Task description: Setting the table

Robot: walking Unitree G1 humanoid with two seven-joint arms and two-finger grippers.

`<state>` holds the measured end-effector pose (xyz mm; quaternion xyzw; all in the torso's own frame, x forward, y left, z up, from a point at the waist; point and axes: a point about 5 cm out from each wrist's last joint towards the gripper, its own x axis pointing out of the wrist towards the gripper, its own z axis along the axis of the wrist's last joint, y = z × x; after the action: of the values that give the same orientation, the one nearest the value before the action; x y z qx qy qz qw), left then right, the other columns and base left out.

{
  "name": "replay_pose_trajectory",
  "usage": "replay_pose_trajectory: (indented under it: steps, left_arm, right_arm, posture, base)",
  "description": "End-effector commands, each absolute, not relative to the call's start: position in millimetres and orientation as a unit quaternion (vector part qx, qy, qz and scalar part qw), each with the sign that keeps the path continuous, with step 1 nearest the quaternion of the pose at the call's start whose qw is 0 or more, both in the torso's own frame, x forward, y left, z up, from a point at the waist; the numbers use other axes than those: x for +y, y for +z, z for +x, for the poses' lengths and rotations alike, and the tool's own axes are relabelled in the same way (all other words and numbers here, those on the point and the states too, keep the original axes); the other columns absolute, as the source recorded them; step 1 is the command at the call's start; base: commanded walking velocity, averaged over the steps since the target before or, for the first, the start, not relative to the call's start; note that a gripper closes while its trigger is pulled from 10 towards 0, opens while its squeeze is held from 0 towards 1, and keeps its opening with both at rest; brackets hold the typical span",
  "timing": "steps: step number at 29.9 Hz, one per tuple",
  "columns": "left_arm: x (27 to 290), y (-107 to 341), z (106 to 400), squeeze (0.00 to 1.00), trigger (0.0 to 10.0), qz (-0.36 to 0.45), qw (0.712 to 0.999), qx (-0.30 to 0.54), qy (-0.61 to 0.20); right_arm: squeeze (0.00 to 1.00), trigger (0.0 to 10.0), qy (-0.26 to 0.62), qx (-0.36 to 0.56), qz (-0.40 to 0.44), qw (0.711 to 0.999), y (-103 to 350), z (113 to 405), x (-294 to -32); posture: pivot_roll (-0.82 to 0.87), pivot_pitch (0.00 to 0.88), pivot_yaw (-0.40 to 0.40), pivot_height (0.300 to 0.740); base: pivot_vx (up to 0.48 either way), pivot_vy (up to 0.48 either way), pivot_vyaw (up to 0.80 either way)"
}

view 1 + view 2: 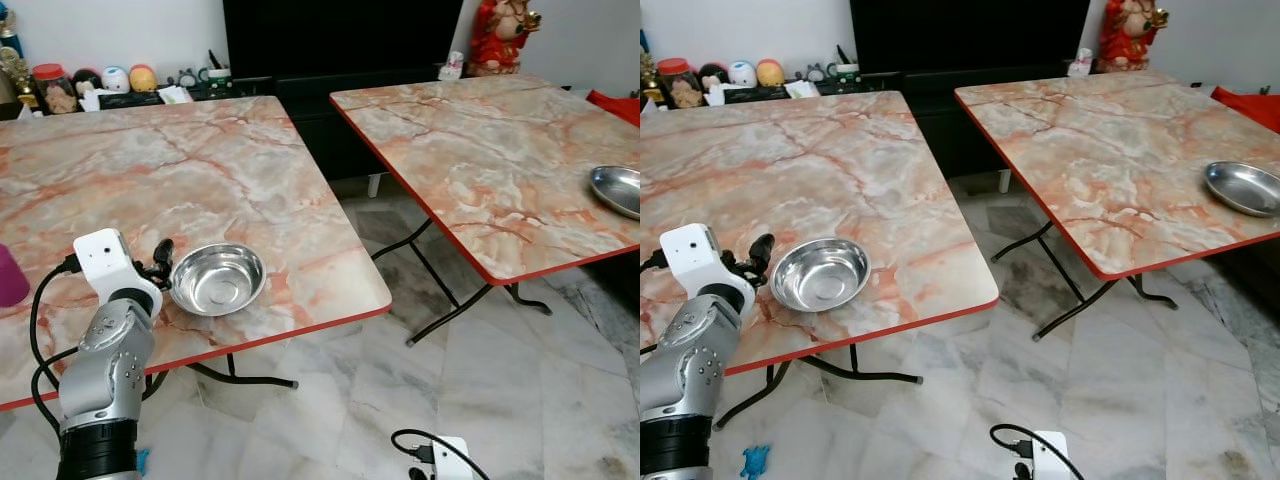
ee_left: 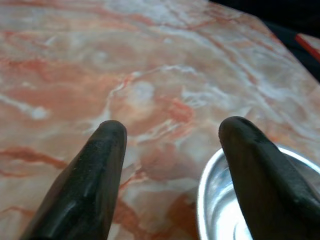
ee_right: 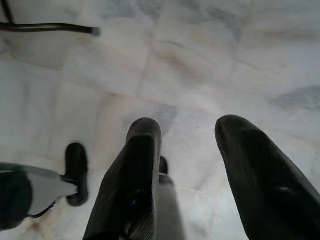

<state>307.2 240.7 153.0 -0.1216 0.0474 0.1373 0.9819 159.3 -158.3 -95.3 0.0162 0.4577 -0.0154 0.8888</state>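
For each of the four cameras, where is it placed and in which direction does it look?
Left eye, right eye: on the head, looking forward and down at two marble tables; the left arm shows.
Left wrist: along the open left tool over the near table, one finger above the steel bowl rim.
Right wrist: along the open right tool, down at the floor.
Shared: head and left wrist views show the bowl.

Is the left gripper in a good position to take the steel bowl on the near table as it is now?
Probably yes. The left gripper is open right at the steel bowl, one finger over its rim, the other over bare table. Nothing lies between them.
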Motion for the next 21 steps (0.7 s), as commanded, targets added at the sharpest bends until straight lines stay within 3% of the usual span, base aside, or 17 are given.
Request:
replay_pose_trajectory:
  steps: [1, 14, 21]
  left_arm:
    - [241.7, 156.5, 306.7, 0.0, 10.0, -0.131, 0.98, 0.057, 0.14]
    - [234.4, 155.1, 304.4, 0.0, 10.0, -0.145, 0.98, 0.089, 0.099]
    - [232.7, 155.9, 304.0, 0.0, 10.0, -0.149, 0.98, 0.094, 0.095]
  right_arm:
    - [0.0, 10.0, -0.012, 0.467, 0.012, 0.884, -96.9, 156.6, -154.3]
    - [0.0, 10.0, 0.0, 0.463, 0.013, 0.886, -90.5, 174.6, -130.9]
    - [0.0, 10.0, 0.0, 0.464, 0.012, 0.886, -91.3, 172.9, -133.5]
  posture:
    - [0.19, 0.03, -0.056, 0.74]
    - [0.19, 0.032, -0.055, 0.74]
    - [0.18, 0.032, -0.056, 0.74]
  base:
    - [0.0, 0.0, 0.0]
    - [0.0, 0.0, 0.0]
    - [0.0, 0.0, 0.0]
